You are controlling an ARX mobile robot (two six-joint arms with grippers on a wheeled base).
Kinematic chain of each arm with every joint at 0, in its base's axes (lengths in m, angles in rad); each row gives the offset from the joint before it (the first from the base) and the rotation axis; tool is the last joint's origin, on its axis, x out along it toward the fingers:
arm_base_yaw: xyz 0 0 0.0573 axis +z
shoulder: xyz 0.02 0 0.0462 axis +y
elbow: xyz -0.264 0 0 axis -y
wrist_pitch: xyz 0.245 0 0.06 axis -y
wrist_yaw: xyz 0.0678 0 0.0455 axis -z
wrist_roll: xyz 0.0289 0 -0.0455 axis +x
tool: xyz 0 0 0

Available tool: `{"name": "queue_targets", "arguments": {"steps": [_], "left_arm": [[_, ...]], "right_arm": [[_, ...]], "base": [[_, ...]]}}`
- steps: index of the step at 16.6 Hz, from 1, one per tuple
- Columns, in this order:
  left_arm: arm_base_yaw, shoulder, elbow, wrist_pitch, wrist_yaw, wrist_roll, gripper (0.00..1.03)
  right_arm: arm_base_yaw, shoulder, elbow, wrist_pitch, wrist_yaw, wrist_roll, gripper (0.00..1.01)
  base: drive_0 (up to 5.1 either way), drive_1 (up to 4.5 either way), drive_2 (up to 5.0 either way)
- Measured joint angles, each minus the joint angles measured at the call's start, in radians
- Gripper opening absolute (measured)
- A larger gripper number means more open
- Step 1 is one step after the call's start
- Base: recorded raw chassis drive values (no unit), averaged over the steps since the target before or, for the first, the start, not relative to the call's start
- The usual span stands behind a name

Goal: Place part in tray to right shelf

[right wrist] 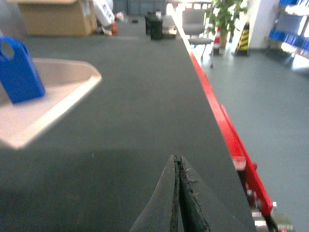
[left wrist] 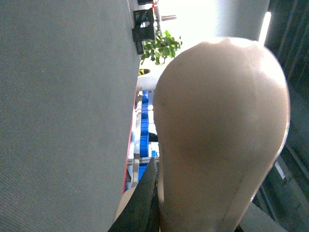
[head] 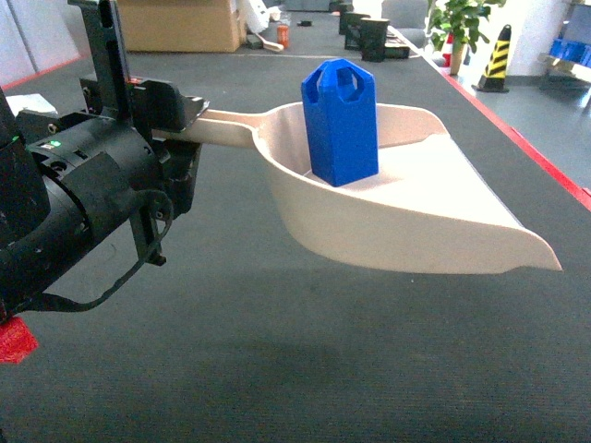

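The blue part [head: 340, 120] stands upright at the back of the beige tray [head: 434, 212]. The tray hangs level above the dark table, casting a shadow below. My left gripper [head: 189, 125] is shut on the tray's long handle at the left. In the left wrist view the tray's handle end looms large between the black fingers [left wrist: 147, 193]. The right wrist view shows the part [right wrist: 18, 70] in the tray [right wrist: 53, 92] at the far left, and my right gripper [right wrist: 177, 164] shut and empty over the table. A steel shelf with blue crates [head: 568, 55] stands far right.
The dark table [head: 277, 369] has a red right edge [right wrist: 227, 125], with grey floor beyond. At the far end are a cardboard box [head: 175, 23], black bins [head: 374, 37], a plant [head: 462, 23] and a striped cone [head: 499, 57].
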Motion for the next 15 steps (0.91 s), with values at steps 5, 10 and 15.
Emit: {"name": "queue_targets", "arguments": {"steps": [5, 10, 15], "left_arm": [[-0.001, 0.000, 0.000, 0.000, 0.000, 0.000, 0.17], [0.000, 0.000, 0.000, 0.000, 0.000, 0.000, 0.17], [0.000, 0.000, 0.000, 0.000, 0.000, 0.000, 0.17]], "right_arm": [[0.000, -0.142, 0.000, -0.134, -0.001, 0.000, 0.02], [0.000, -0.142, 0.000, -0.137, -0.001, 0.000, 0.02], [0.000, -0.142, 0.000, -0.137, -0.001, 0.000, 0.02]], "base": [[0.0, 0.00, 0.0], [0.0, 0.00, 0.0], [0.0, 0.00, 0.0]]}}
